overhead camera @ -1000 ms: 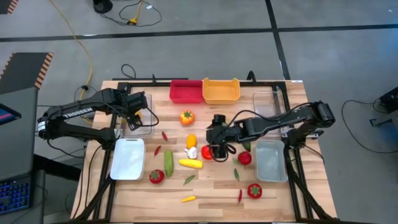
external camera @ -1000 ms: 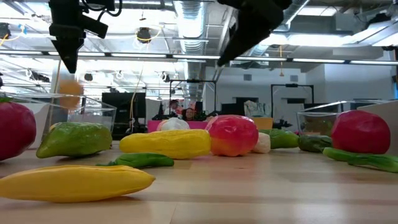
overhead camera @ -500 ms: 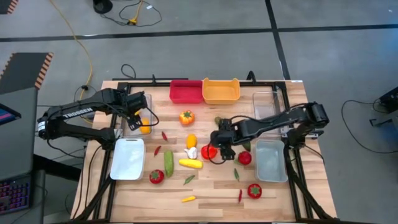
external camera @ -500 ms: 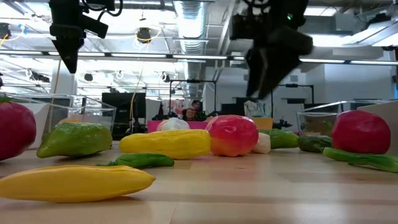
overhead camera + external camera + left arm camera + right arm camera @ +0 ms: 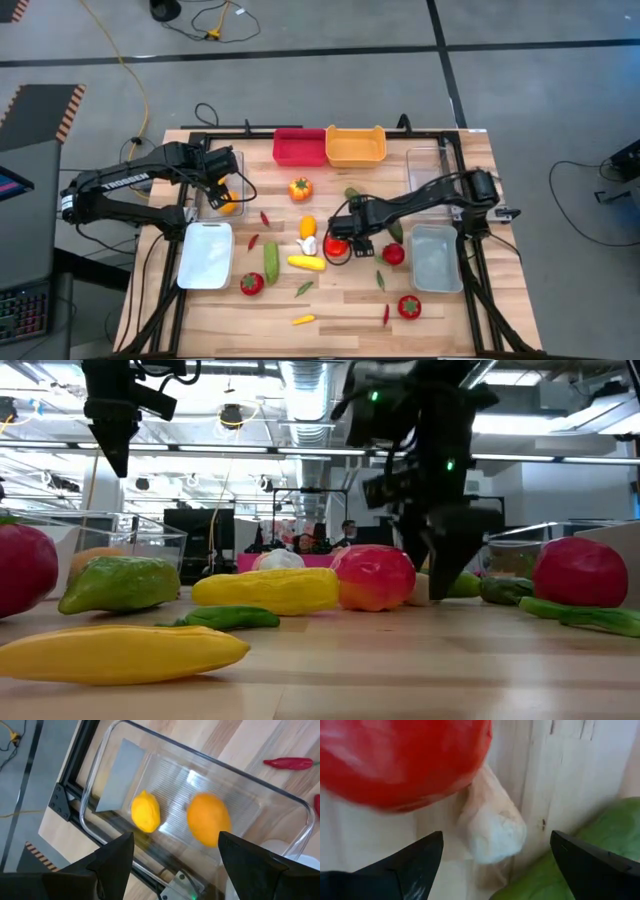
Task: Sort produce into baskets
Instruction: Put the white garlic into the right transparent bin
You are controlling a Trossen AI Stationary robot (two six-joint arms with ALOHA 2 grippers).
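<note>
My left gripper (image 5: 214, 187) (image 5: 175, 840) hangs open above the left clear tub (image 5: 236, 158), which holds a yellow lemon (image 5: 146, 811) and an orange (image 5: 209, 819). My right gripper (image 5: 350, 237) (image 5: 440, 575) (image 5: 496, 837) points down, open, low over the table next to a red tomato (image 5: 334, 246) (image 5: 373, 577). A small white piece (image 5: 492, 830) lies on the wood between its fingers. The tomato (image 5: 400, 760) is on one side of it and a green piece (image 5: 600, 855) on the other. I see no finger touching any of them.
A red bin (image 5: 299, 146) and an orange-yellow bin (image 5: 355, 146) stand at the far edge. Also here are a clear tub (image 5: 430, 165), a grey tray (image 5: 436, 258) and a white tray (image 5: 205, 255). Loose produce lies around: orange pepper (image 5: 300, 187), cucumber (image 5: 271, 261), yellow piece (image 5: 306, 263), tomatoes (image 5: 409, 306).
My right gripper has come down toward the table beside the red tomato and tipped to point more steeply down, staying open. Under the still left gripper, the orange has fallen into the left clear tub and come to rest there.
</note>
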